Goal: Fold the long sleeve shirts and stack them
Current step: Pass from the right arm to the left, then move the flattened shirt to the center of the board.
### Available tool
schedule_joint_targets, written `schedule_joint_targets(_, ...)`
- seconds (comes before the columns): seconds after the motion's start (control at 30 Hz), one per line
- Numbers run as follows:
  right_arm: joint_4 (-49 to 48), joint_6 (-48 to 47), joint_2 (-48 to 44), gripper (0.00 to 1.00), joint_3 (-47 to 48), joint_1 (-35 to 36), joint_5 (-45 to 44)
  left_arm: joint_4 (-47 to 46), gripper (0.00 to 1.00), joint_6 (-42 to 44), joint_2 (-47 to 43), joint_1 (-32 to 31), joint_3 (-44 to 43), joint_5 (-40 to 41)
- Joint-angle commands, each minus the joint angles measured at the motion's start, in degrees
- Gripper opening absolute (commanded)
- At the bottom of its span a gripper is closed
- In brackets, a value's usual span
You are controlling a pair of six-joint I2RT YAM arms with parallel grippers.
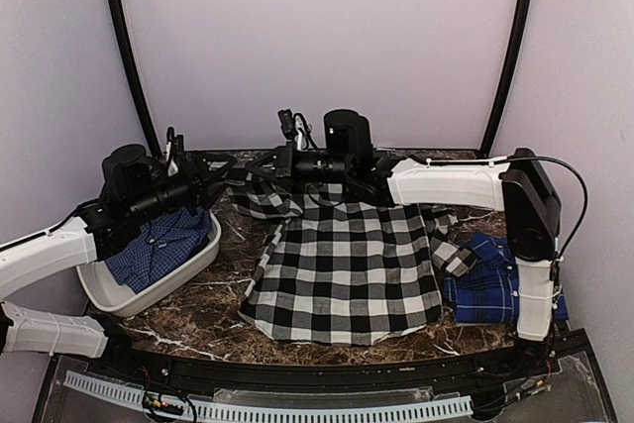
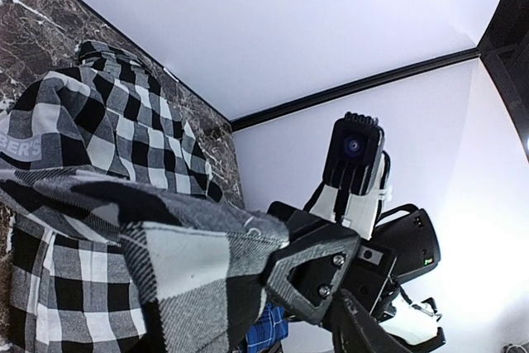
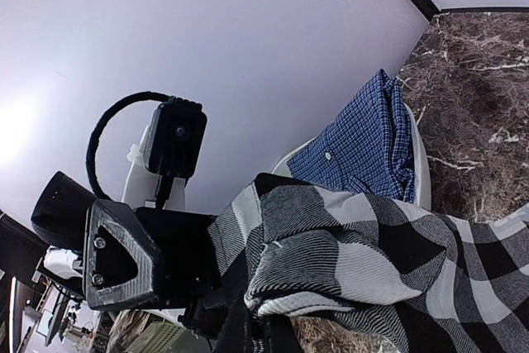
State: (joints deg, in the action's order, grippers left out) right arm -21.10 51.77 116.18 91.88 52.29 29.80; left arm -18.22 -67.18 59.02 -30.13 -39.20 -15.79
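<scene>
Across a dark marble table (image 1: 198, 322), seen from above, a black-and-white checked shirt (image 1: 342, 274) lies spread flat at the centre, its hem toward six o'clock. Its left sleeve is lifted off the stone and bunched where the two arms meet. At nine o'clock sits a white tub (image 1: 104, 296) with a finely checked blue shirt (image 1: 158, 245) heaped inside; a white button shows on it. At three o'clock, just beside the right arm's upright base, a dark blue plaid shirt (image 1: 490, 286) rests in a folded pile, touching a checked sleeve. The right arm reaches from three o'clock across the far side of the table. The right gripper (image 1: 256, 171) has its fingers pressed together on a gathered wad of the checked shirt's left sleeve near its end. The left gripper (image 1: 223, 177) hangs above the tub's far rim at about ten o'clock, just beside that raised sleeve. Checked cloth covers the left part of its wrist view, and its fingers stand about half open, but I cannot tell whether they hold anything. White block lettering shows on one fold.
</scene>
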Motion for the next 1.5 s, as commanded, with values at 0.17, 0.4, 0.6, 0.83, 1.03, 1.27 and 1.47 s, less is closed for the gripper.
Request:
schedule_joint_targets(0.17,-3.63,0.17,0.93,0.00,-0.64,1.20,-0.09,-2.05,0.45,-3.67,2.61,0.33,0.35,0.00)
schedule_joint_targets(0.4,-1.39,-2.82,-1.18,0.03,-2.46,1.39,-1.40,11.05,0.01,3.25,1.37,2.37,-6.68,6.65)
schedule_joint_targets(0.6,4.52,-7.07,-3.98,0.31,-2.81,-0.42,-3.26,17.75,0.00,16.30,5.77,14.02,-20.01,-0.39)
schedule_joint_targets(0.83,12.03,-10.81,-5.86,0.45,-5.76,-6.16,-7.66,20.92,0.00,30.78,20.34,26.35,-36.65,-17.27)
schedule_joint_targets(1.03,20.06,-15.46,-3.33,0.44,-5.63,-11.25,-12.38,18.94,0.00,29.82,25.40,32.32,-41.51,-21.88)
schedule_joint_targets(1.27,26.20,-19.82,5.24,0.36,2.95,-14.82,-15.22,31.78,0.00,36.26,28.37,33.66,-46.12,-16.98)
schedule_joint_targets(1.47,29.56,-20.34,17.06,0.25,15.81,-17.52,-14.12,31.97,0.00,34.57,29.50,35.40,-47.35,-19.39)
